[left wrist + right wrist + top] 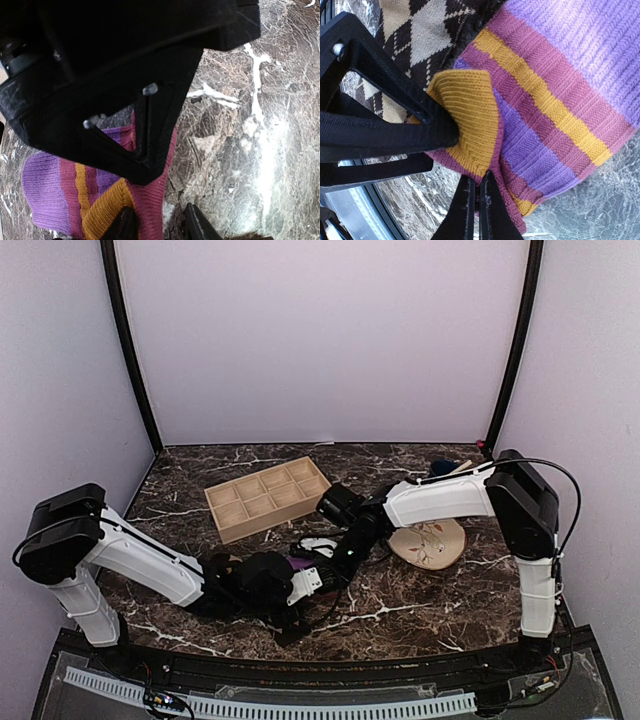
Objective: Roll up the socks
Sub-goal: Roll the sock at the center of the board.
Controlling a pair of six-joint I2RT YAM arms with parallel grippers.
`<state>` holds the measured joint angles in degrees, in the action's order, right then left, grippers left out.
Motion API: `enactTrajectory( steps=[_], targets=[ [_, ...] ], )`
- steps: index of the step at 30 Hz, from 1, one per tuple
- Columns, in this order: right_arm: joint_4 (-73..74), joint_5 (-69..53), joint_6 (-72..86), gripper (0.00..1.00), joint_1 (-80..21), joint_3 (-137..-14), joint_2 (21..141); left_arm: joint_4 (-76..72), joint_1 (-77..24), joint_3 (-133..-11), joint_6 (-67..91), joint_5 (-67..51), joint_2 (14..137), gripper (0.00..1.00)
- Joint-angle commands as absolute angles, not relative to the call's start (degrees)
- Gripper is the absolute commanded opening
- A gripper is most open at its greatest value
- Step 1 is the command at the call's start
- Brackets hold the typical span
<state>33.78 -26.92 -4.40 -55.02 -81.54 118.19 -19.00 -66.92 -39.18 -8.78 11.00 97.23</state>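
Observation:
A striped sock in purple, maroon and orange lies folded on the marble table, seen as a purple patch in the top view. My right gripper is shut, pinching the sock's maroon hem just below the turned-up orange cuff. My left gripper is partly open, with the sock's maroon edge between its jaws and bare marble beside it. Its black fingers straddle the cuff from the left in the right wrist view. The right gripper's body fills the top of the left wrist view. Both grippers meet at the table's middle.
A brown and beige argyle sock lies under and beside the striped one. A wooden compartment tray stands behind the grippers. A round wooden plate lies to the right, under the right arm. The table's near edge is close by.

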Motion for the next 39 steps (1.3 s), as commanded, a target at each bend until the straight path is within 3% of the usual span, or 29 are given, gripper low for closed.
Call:
enactTrajectory(
  steps=[1,12,20,28,39],
  targets=[
    [34.0,-28.71,-5.19,0.0,-56.16,-81.13,116.95,-15.12,-65.5,-40.49,-6.33,14.6,98.56,0.37],
    [34.28,-29.65,-5.44,0.0,-56.21,-81.68,117.28,-14.89,-65.43,-41.93,-7.46,16.08,100.11,0.34],
    [34.72,-30.33,-5.89,0.0,-56.2,-82.27,117.67,-13.25,-64.83,-42.63,-6.72,13.44,101.43,0.01],
    [33.36,-30.32,-5.07,0.0,-56.09,-80.96,116.53,-12.28,-62.92,-41.52,-4.26,9.07,99.55,0.0],
    [27.31,-29.9,-1.79,0.31,-54.43,-75.66,111.99,-9.53,-56.71,-40.58,2.85,-1.35,95.98,0.0]
  ],
)
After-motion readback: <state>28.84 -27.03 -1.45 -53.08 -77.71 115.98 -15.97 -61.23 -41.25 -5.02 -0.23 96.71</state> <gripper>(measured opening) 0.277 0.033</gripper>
